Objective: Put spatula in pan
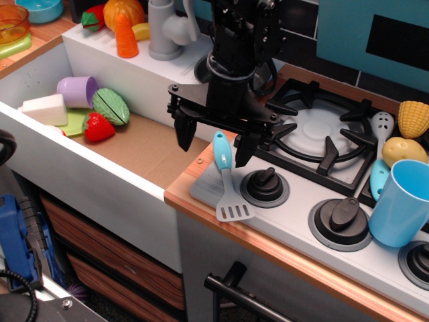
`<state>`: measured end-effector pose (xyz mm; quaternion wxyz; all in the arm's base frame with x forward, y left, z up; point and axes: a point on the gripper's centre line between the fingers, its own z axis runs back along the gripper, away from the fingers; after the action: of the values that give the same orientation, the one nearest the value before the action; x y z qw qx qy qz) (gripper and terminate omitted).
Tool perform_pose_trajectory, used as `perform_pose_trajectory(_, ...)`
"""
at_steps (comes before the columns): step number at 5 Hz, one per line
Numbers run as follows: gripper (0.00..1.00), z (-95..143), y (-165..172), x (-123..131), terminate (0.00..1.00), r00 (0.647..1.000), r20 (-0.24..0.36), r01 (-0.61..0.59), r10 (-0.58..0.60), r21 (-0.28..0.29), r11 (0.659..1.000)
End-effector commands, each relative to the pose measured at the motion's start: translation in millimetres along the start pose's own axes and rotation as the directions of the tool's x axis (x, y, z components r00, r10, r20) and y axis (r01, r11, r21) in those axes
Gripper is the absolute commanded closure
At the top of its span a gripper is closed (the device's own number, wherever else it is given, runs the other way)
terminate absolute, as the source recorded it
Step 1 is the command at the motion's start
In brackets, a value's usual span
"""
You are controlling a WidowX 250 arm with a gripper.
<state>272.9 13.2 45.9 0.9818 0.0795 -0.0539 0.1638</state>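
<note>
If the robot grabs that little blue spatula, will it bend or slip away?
The spatula looks like hard moulded plastic, so it will probably stay stiff, not flop. It seems small and thin, so likely very light. Its handle looks smooth and glossy, so it might slip or swivel between the fingers of the open gripper above it. Lying flat, it should not roll.

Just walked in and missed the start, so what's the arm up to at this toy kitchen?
The arm's tool hangs open right above the light-blue handle of the spatula, one finger on each side, not gripping it yet. The spatula lies flat on the stove's front left corner, beside a black knob. The silver pan sits behind the arm, mostly hidden, with nothing visibly in it.
</note>
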Motion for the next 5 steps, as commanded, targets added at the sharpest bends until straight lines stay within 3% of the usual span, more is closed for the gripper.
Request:
perform_pose_trajectory(1,0.00,6.2,-5.2,11.6,0.00,0.999,0.051,-0.017,0.017,-0.017,1.000)
perform_pose_trajectory(5,0.00,-9.8,-13.7,27.6,0.00,0.997,0.080,-0.018,0.023,-0.057,0.998)
